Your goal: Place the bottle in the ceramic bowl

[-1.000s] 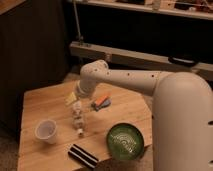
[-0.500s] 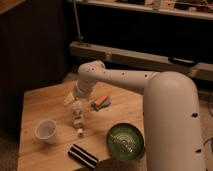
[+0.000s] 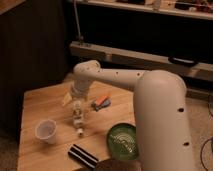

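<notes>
Bottle (image 3: 78,120) sits directly on the near side of my gripper (image 3: 75,102), out on the wooden table (image 3: 40,102), not in the ceramic bowl (image 3: 124,141). My claw hangs wrist-down over the middle of the tabletop with its fingers spread wide. The fingertips blur into the bottle's far end, so I cannot tell whether they touch it or stop just short. The bottle's white cap is at its near end. It lies along the wood.

Just right of my claw lies a small orange-and-grey object (image 3: 101,101); its shape is too vague to name. To the near left of the bottle, well apart from it, stands a white translucent cup (image 3: 46,131), upright, mouth open.

Nearer than the bottle lies a dark striped thing (image 3: 82,155), flat on the table by the near edge.

The green bowl is to the near right of the bottle, apart from it, with pale rings showing inside. My own arm (image 3: 160,115) covers its right rim and hides the table's right side. A dark rounded shape (image 3: 107,165) is cut off by the bottom edge.
</notes>
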Action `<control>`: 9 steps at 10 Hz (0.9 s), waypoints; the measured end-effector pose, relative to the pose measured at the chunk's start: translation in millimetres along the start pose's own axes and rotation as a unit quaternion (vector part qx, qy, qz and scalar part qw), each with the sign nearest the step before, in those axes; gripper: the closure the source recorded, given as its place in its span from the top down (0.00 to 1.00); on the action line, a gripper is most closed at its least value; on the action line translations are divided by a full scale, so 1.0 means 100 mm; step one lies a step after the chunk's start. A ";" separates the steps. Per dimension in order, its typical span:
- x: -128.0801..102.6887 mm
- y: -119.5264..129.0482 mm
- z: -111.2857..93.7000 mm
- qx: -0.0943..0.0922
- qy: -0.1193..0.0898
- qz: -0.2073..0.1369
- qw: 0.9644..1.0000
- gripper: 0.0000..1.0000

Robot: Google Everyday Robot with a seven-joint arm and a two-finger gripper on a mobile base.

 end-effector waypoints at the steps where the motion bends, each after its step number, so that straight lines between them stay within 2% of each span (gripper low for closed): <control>1: 0.00 -0.01 0.03 0.003 0.003 0.003 1.000 0.80; 3: 0.00 -0.02 0.11 0.012 0.009 0.010 1.000 0.80; 9: 0.05 -0.15 0.27 0.007 0.013 0.027 1.000 0.80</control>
